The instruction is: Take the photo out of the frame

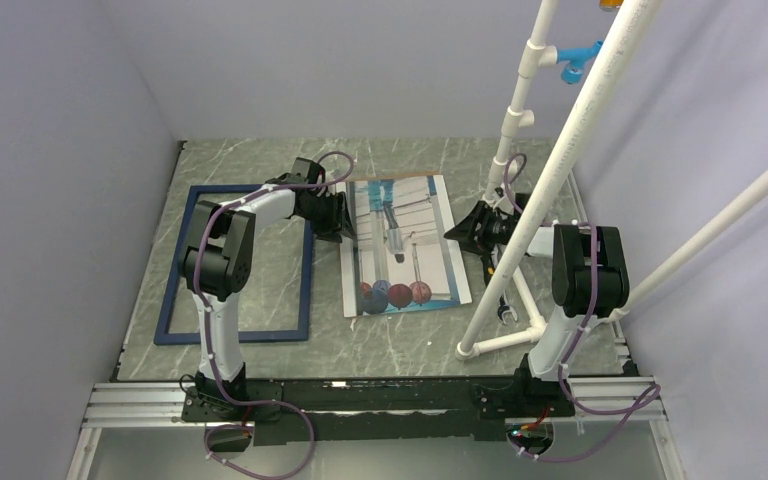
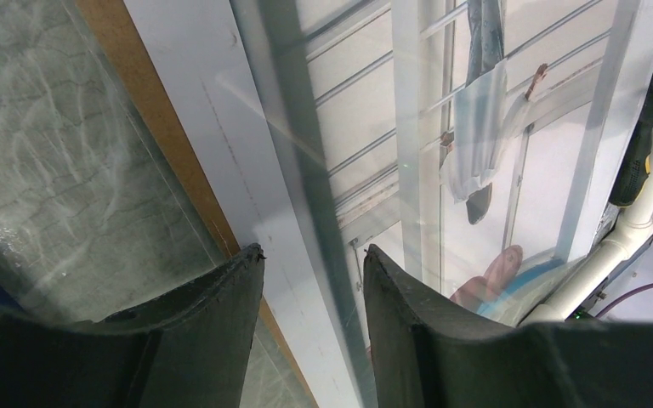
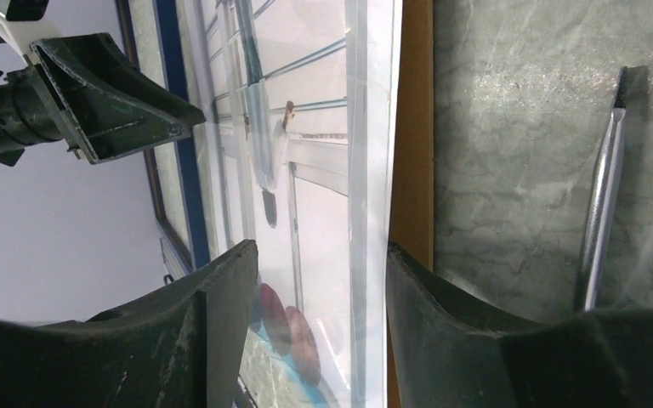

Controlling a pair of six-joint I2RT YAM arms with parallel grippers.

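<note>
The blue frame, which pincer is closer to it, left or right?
Left. The left pincer is at the photo's left edge, right beside the frame's right rail. The right pincer is at the photo's right edge, with the whole photo between it and the frame.

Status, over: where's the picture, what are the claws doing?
Left gripper and right gripper open, over side edges of photo. It lies flat beside frame, out of it. Screwdriver near right gripper, off photo.
</note>
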